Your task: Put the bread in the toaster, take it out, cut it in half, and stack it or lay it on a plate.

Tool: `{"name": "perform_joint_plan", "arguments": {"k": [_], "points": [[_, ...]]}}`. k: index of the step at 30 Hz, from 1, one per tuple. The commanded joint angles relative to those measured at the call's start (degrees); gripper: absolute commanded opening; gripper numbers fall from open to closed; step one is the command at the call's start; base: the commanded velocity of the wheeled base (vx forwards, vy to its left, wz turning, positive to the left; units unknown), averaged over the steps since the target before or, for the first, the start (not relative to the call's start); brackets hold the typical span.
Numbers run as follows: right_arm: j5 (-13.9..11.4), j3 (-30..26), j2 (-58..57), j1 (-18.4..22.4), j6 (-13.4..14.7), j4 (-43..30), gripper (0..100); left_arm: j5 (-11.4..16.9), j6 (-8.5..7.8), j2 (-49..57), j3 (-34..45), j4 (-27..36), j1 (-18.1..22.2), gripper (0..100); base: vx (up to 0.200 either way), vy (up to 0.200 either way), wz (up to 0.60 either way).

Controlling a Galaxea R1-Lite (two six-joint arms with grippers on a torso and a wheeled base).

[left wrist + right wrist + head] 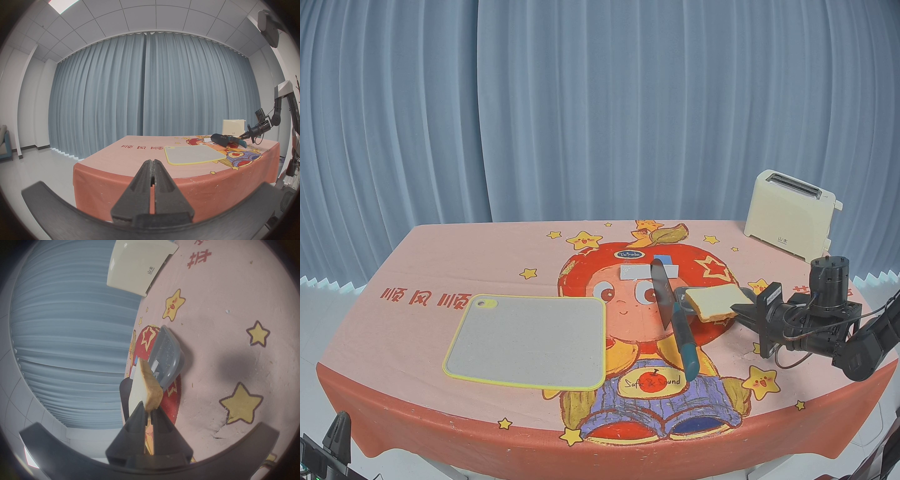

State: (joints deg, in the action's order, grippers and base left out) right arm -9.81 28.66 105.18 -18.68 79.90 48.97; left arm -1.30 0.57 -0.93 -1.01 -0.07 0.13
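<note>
Pale bread slice (715, 302) was held level over the grey tray (165, 362), one crust edge pinched by the closed right end effector (740, 310). A clean carry needed it turned upright, square to the cream toaster (790, 214) slot, clear of the knife (674, 319).

You work under bright, even light from above. In the left wrist view a ceiling panel (62, 4) glows at the corner. Shadows are soft: in the right wrist view a dim patch lies on the tablecloth (250, 287) beside the grey tray (167, 355). The bread (147, 387) is evenly lit, and the toaster (137, 265) carries a small gleam. The curtain (600, 112) bows toward the head view's edges. Both wrist views curve hard, with dark corners.
</note>
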Motion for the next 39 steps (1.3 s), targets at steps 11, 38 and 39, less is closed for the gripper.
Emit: {"name": "perform_joint_plan", "arguments": {"k": [11, 38, 39], "points": [[0.8, -0.5, -3.1, 2.2, -4.2, -0.5, 0, 0.0, 0.04, 0.2, 1.0, 0.0, 0.0, 0, 0.0, 0.0, 0.0], [1.1, -0.5, -5.3, 1.7, -6.2, -0.1, 0, 0.0, 0.04, 0.2, 1.0, 0.0, 0.0, 0, 0.0, 0.0, 0.0], [1.1, -0.4, -5.5, 1.6, -6.2, 0.0, 0, 0.0, 0.04, 0.3, 1.0, 0.0, 0.0, 0, 0.0, 0.0, 0.0]]}}
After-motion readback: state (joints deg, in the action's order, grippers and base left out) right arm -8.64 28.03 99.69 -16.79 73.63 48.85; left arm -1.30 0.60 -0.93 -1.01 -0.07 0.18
